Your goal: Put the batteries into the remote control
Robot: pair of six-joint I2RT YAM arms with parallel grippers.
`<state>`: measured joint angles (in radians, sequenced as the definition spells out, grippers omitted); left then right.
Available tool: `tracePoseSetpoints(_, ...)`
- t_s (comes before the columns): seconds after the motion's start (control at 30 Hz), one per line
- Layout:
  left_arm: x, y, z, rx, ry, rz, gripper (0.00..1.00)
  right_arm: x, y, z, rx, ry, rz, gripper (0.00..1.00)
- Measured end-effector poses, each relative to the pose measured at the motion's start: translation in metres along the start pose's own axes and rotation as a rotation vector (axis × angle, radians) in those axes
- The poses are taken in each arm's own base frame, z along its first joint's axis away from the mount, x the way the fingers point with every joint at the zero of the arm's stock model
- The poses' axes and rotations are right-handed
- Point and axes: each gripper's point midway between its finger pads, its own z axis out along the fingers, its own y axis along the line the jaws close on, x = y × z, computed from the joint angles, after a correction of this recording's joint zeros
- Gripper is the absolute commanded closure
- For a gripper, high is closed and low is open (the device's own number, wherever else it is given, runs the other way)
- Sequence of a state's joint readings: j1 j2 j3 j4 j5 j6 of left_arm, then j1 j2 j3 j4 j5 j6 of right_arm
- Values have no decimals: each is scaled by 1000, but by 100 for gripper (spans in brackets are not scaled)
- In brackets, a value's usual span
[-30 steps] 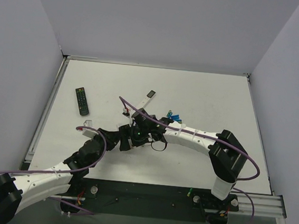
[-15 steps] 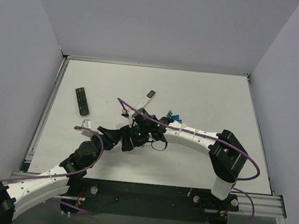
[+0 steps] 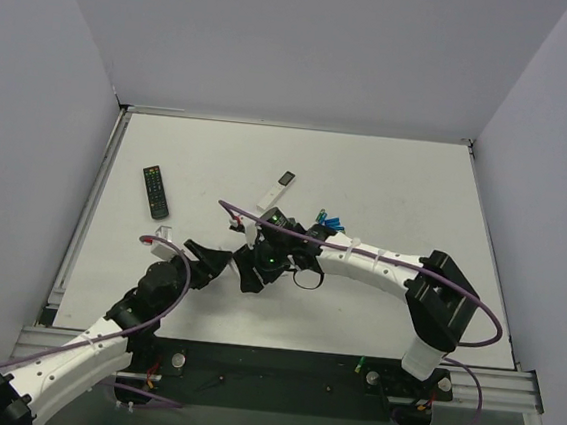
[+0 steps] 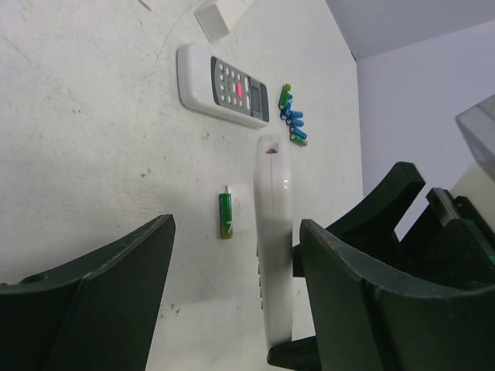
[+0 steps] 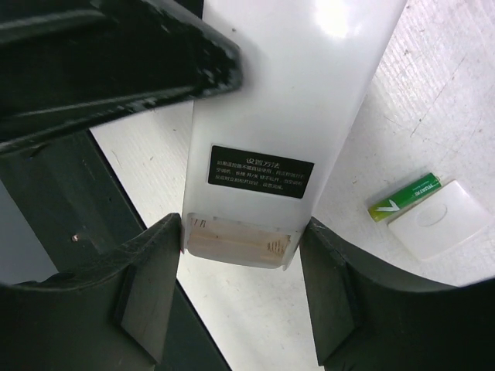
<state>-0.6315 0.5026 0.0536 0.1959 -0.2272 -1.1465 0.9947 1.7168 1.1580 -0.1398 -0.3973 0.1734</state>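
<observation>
Between the two arms, mid-table, it is all about the remote control [image 5: 286,100], and the right gripper [image 5: 241,224] has it: jaws clamped on the long edges at the bay end, with the plain white back and its black label turned up to the wrist camera. That hold looks deliberate. The battery bay [image 5: 238,246] lies uncovered right at the fingertips and appears bare, no cell seated, so loading has not begun.

Facing it, the left gripper [image 4: 238,224] hangs with jaws well apart, gripping nothing, and the remote's thin edge shows just beyond its fingers. By the look of it, that is the free hand, ready to take the remote over from the right gripper. A single green battery [image 5: 404,196] lies flat on the table [image 3: 387,182] at three o'clock from the bay in the right wrist view. It is just beside a small white cover [image 5: 435,220], likely the bay's lid.

Further out, at two o'clock from the grippers in the overhead view, the rest of the batteries [image 4: 292,117] bunch together, green and blue. At twelve o'clock lies the white remote with grey screen [image 4: 223,85]. At ten o'clock, well apart, is the black remote [image 3: 156,191].

From above, the held remote is hidden under the two wrists. The bay's contacts are too blurred to read polarity, and the button face is turned away from the right wrist camera.
</observation>
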Motion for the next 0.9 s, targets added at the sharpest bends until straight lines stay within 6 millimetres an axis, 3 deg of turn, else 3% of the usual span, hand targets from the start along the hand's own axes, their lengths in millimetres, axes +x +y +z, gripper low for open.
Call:
tracePoseSetpoints(0.27,14,-1,2,15,81,0,26,2,7,-3,-45,1,-85,87)
tracePoseSetpoints(0.53,6,-15,2,76,68,-41,31,10,14,-1,-88,22,-140,87)
tracePoseSetpoints(0.9,7,-15,1,83,88,-68,41,12,15,-1,-103,22,-187,87)
